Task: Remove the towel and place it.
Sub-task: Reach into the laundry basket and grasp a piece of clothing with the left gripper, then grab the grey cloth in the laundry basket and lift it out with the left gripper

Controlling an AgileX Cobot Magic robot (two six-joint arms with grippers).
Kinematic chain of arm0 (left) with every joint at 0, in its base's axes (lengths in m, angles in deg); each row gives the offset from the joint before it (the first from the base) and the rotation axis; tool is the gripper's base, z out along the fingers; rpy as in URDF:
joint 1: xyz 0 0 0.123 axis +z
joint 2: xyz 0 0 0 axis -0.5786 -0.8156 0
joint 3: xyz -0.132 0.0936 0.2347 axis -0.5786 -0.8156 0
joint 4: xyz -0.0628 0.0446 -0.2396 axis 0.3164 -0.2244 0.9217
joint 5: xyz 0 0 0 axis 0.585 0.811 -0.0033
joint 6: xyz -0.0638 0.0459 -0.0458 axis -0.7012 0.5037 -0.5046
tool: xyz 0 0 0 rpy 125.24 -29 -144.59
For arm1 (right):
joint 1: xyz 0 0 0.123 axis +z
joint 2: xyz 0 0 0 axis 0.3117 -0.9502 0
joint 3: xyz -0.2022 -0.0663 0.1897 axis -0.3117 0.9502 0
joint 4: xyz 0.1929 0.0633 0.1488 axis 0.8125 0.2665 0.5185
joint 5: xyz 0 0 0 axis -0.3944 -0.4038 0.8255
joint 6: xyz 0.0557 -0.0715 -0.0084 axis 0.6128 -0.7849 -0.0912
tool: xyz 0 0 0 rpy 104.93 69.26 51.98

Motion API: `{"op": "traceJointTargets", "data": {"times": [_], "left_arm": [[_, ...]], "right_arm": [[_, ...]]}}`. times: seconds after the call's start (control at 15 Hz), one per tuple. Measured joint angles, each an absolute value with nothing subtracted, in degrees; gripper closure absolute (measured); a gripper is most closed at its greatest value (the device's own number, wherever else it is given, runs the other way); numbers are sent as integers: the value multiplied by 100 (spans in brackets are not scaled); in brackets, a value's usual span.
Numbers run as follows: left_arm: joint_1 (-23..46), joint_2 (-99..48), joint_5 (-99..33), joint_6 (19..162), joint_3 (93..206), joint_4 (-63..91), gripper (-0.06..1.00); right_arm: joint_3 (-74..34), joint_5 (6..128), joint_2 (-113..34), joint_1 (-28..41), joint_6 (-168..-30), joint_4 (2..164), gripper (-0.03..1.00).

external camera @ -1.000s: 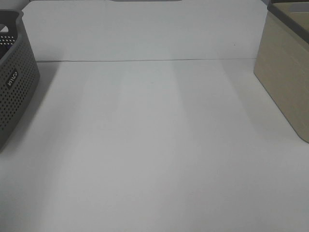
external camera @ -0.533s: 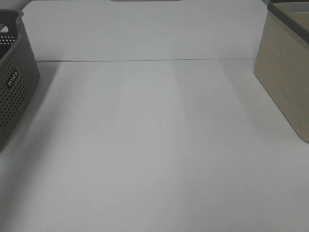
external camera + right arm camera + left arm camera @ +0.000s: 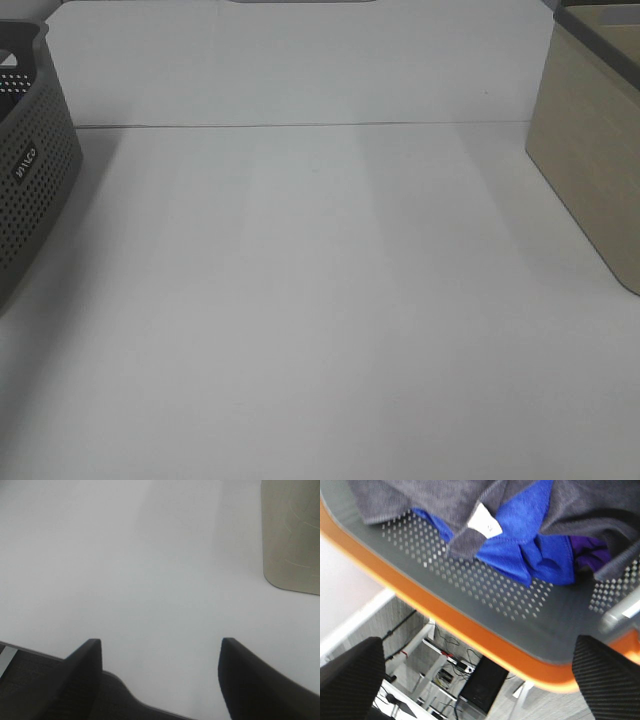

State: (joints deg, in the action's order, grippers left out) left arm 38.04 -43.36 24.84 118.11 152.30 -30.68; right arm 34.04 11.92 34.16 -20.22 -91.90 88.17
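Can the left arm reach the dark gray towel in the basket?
Probably yes. The left gripper is open and faces into the basket. The towel lies uncovered on top of a blue cloth. Only the orange rim sits between them.

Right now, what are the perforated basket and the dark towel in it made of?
Basket: likely moulded plastic, matte grey; regular hole grid, smooth orange rim. Towel: soft terry-like cloth, charcoal; fuzzy nap, limp folds, sewn white tag. Fibre unclear.
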Motion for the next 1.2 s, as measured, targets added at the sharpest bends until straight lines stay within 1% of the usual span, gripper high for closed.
{"op": "traceJointTargets", "data": {"times": [0.27, 0.4, 0.73, 1.07, 1.13, 1.2], "left_arm": [[4016, -5487, 2272, 12195, 15963, -3056, -1], [4142, -5900, 2260, 12407, 16141, -3045, -1], [4538, -6742, 1894, 12688, 16187, -2999, -1], [4549, -7269, 1676, 12802, 16416, -3051, -1], [4549, -7303, 1705, 12808, 16410, -3051, 1], [4549, -7315, 1739, 12808, 16410, -3051, 4]], "right_arm": [[3404, 1192, 3416, -2022, -9190, 8817, 30], [3404, 1192, 3416, -2022, -9190, 8817, 30], [3404, 1192, 3416, -2022, -9190, 8817, 30], [3404, 1192, 3416, -2022, -9190, 8817, 30], [3404, 1192, 3416, -2022, -9190, 8817, 30], [3404, 1192, 3416, -2022, -9190, 8817, 30]]}}
